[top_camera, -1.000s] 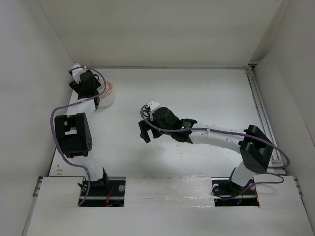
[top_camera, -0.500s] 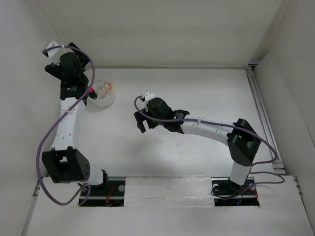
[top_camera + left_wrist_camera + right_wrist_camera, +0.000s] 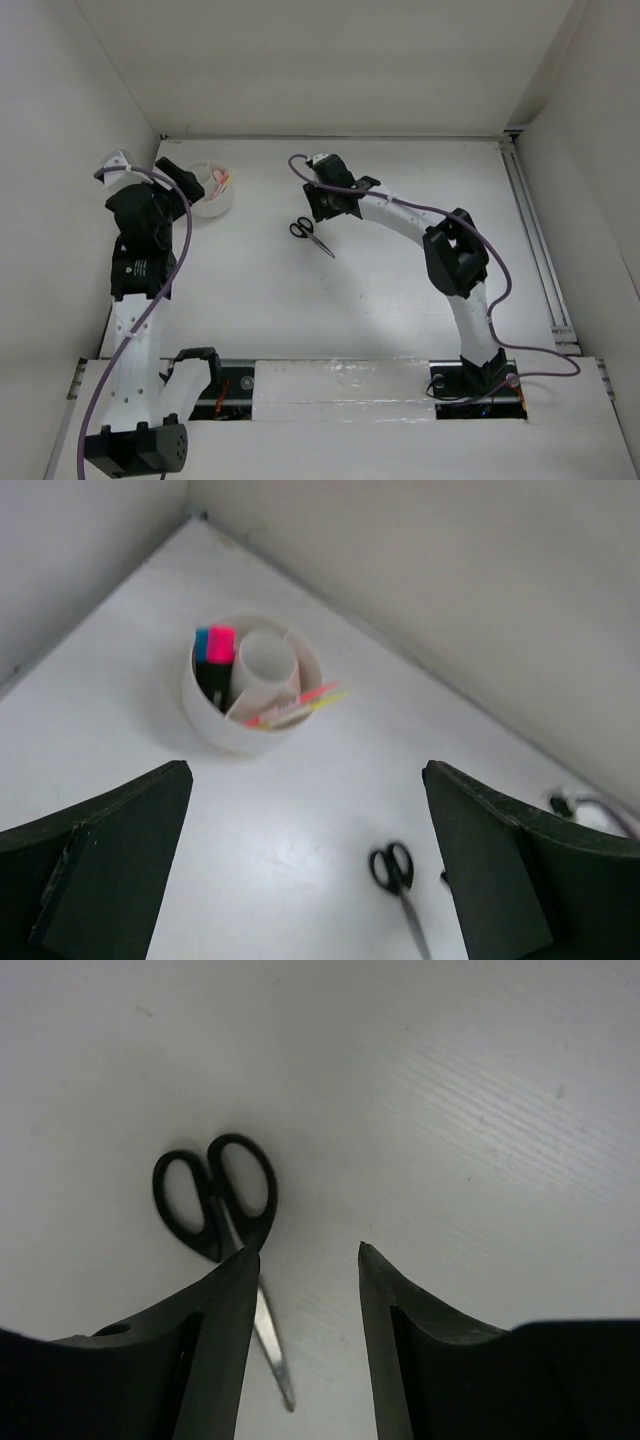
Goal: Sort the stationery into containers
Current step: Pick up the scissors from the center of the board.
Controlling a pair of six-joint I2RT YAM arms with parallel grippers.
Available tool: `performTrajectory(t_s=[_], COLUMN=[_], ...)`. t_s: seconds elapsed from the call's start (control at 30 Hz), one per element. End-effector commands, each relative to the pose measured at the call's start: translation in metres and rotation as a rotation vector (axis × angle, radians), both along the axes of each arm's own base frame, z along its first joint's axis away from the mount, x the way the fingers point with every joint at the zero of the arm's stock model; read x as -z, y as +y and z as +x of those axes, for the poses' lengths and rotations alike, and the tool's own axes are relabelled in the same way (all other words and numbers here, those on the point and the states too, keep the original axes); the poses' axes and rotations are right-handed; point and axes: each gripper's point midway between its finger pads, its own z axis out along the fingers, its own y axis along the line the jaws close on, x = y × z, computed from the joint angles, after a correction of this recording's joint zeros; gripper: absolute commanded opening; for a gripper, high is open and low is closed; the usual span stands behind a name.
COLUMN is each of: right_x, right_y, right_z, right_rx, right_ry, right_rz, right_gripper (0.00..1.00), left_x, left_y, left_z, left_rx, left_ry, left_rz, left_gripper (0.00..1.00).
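A white bench (image 3: 380, 300) fills the overhead view, walled in on three sides. The left arm (image 3: 140, 260) has risen beside the tub within the last second and now stands along the left wall. The right arm (image 3: 455, 260) has reached further toward the back wall, uncovering what its wrist hid overhead a moment ago.

The round white tub (image 3: 215, 725) sits near the back left corner. Well apart from it, toward the middle of the bench, the black-handled scissors (image 3: 312, 235) lie flat and closed.

The left pincer (image 3: 305, 770) is spread wide and holds nothing, looking down on tub and scissors. The right pincer (image 3: 307, 1255) hovers just beside the scissors, parted only narrowly and empty, with the blade running under its left finger.

In one compartment stand the pink and blue highlighters (image 3: 213, 645). In another lean the thin pencils (image 3: 295, 705).

The scissors look like the only piece left out, so the sorting seems nearly done.
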Motion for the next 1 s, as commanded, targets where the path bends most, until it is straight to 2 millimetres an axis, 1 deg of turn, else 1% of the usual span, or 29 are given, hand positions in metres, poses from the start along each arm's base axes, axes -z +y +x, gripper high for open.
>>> performTrajectory(t_s=[0.0,0.03,0.13,0.17,0.2,0.23,0.3,0.33,0.37,0.4,0.43,0.47,0.5,0.53,0.6,0.63,0.67,0.73,0.77,0.8,0.83,0.87,0.9,0.93,0.97], right_x=[0.002,0.007,0.016,0.015,0.021,0.019,0.022,0.019,0.029,0.025,0.031,0.034,0.032,0.040,0.045,0.051,0.051,0.063,0.063,0.069,0.070,0.076,0.076,0.081,0.081], right_y=[0.011,0.014,0.017,0.019,0.020,0.022,0.025,0.025,0.027,0.028,0.028,0.029,0.031,0.027,0.023,0.026,0.026,0.024,0.025,0.024,0.027,0.025,0.030,0.025,0.023], right_z=[0.014,0.015,0.023,0.024,0.025,0.029,0.032,0.031,0.032,0.032,0.032,0.034,0.032,0.031,0.033,0.029,0.029,0.027,0.026,0.025,0.019,0.016,0.012,0.010,0.007], right_rx=[-0.058,-0.065,-0.054,-0.054,-0.054,-0.055,-0.048,-0.048,-0.054,-0.054,-0.054,-0.054,-0.053,-0.040,-0.025,-0.029,-0.029,-0.030,-0.036,-0.036,-0.046,-0.047,-0.057,-0.051,-0.051], right_ry=[0.024,0.036,0.040,0.033,0.035,0.028,0.031,0.032,0.047,0.043,0.052,0.053,0.046,0.057,0.060,0.068,0.068,0.090,0.095,0.102,0.112,0.126,0.125,0.134,0.139], right_rz=[0.009,0.009,-0.008,-0.003,-0.005,0.001,0.007,0.006,0.003,0.006,-0.001,-0.002,-0.011,-0.037,-0.062,-0.078,-0.078,-0.097,-0.091,-0.097,-0.107,-0.118,-0.119,-0.137,-0.141], right_gripper=[0.50,0.50,0.49,0.49,0.49,0.47,0.46,0.46,0.46,0.46,0.46,0.46,0.44,0.43,0.42,0.42,0.42,0.42,0.42,0.40,0.40,0.40,0.39,0.29,0.23], left_x=[0.029,0.025,0.027,0.027,0.024,0.033,0.035,0.035,0.035,0.033,0.037,0.037,0.037,0.037,0.037,0.040,0.040,0.040,0.040,0.040,0.040,0.040,0.040,0.042,0.042], left_y=[-0.018,-0.021,-0.026,-0.028,-0.031,-0.034,-0.038,-0.038,-0.038,-0.038,-0.039,-0.039,-0.041,-0.041,-0.042,-0.042,-0.042,-0.042,-0.042,-0.042,-0.042,-0.042,-0.042,-0.042,-0.042], left_z=[-0.005,-0.008,-0.007,-0.007,-0.006,-0.004,-0.002,-0.002,-0.002,-0.001,-0.002,-0.002,-0.002,-0.002,-0.002,0.000,0.000,0.000,0.000,0.000,0.000,0.000,0.000,-0.001,-0.001], left_rx=[0.105,0.123,0.151,0.162,0.180,0.195,0.216,0.216,0.216,0.216,0.225,0.225,0.234,0.234,0.243,0.243,0.243,0.243,0.243,0.243,0.243,0.243,0.243,0.243,0.243], left_ry=[0.056,0.033,0.031,0.031,0.018,0.039,0.047,0.048,0.048,0.039,0.047,0.047,0.047,0.047,0.047,0.056,0.056,0.056,0.056,0.056,0.056,0.056,0.056,0.065,0.065], left_rz=[-0.004,-0.005,-0.010,-0.012,-0.013,-0.019,-0.025,-0.025,-0.025,-0.024,-0.027,-0.027,-0.029,-0.029,-0.030,-0.032,-0.032,-0.032,-0.032,-0.032,-0.032,-0.032,-0.032,-0.034,-0.034], left_gripper=[1.00,1.00,1.00,1.00,1.00,1.00,1.00,1.00,1.00,1.00,1.00,1.00,1.00,1.00,1.00,1.00,1.00,1.00,1.00,1.00,1.00,1.00,1.00,1.00,1.00])
